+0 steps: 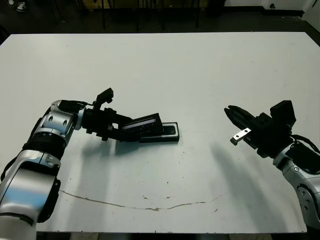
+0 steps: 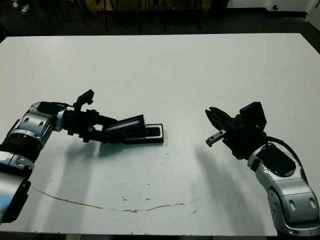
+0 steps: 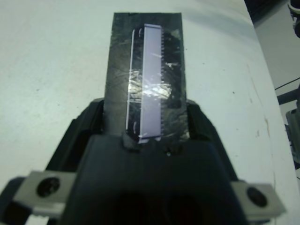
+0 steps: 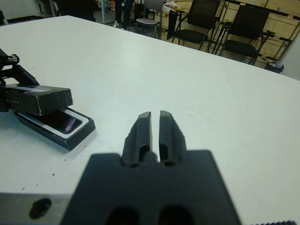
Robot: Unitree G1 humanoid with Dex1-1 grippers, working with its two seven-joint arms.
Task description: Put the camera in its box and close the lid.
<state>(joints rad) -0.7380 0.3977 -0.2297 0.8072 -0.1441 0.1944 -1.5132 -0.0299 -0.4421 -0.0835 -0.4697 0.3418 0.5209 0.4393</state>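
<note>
Left gripper point(image 1: 121, 131) pinching the lid point(image 1: 142, 124) tilted over the box point(image 1: 161, 133), where the camera point(image 4: 61, 121) already lies, positioned for closing; right gripper point(image 1: 231, 113), fingers pressed together, held well apart, keeping clear.

The lid point(image 1: 142, 124), held tilted in the left claw point(image 1: 122, 131), hides the near part of the box point(image 1: 162, 133) and most of the camera point(image 4: 61, 121). In the left wrist view it covers both entirely.
</note>
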